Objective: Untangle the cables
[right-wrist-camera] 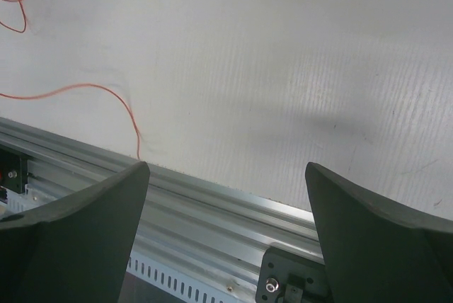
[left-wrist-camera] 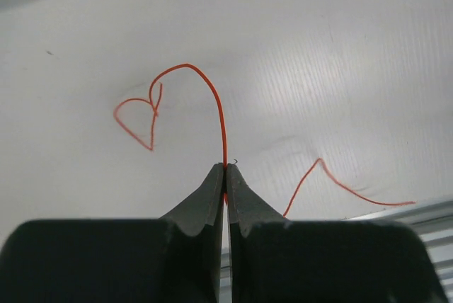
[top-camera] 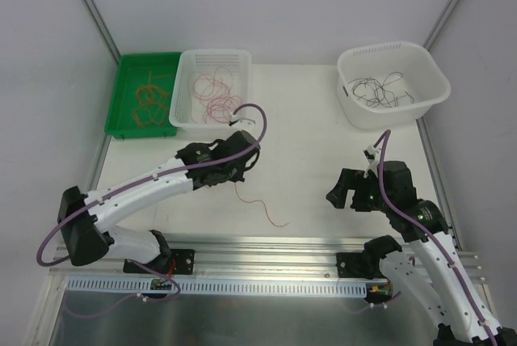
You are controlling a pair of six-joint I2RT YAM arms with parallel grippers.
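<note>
Inspection finds no legible text, label, brand, number or sign in any of the three views. The green tray (top-camera: 149, 56), the white basket (top-camera: 216, 52), the white tub (top-camera: 380, 118) and the aluminium rail (top-camera: 266, 249) show plain surfaces with nothing readable on them.

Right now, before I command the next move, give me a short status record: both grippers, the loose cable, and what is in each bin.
left gripper: shut on the loose red cable, pinched at the fingertips
right gripper: open, empty, above the table near the front rail
loose red cable: trails across the table, outside every bin
green tray: orange-tan cables
white basket: red cables
white tub: black cables
</note>
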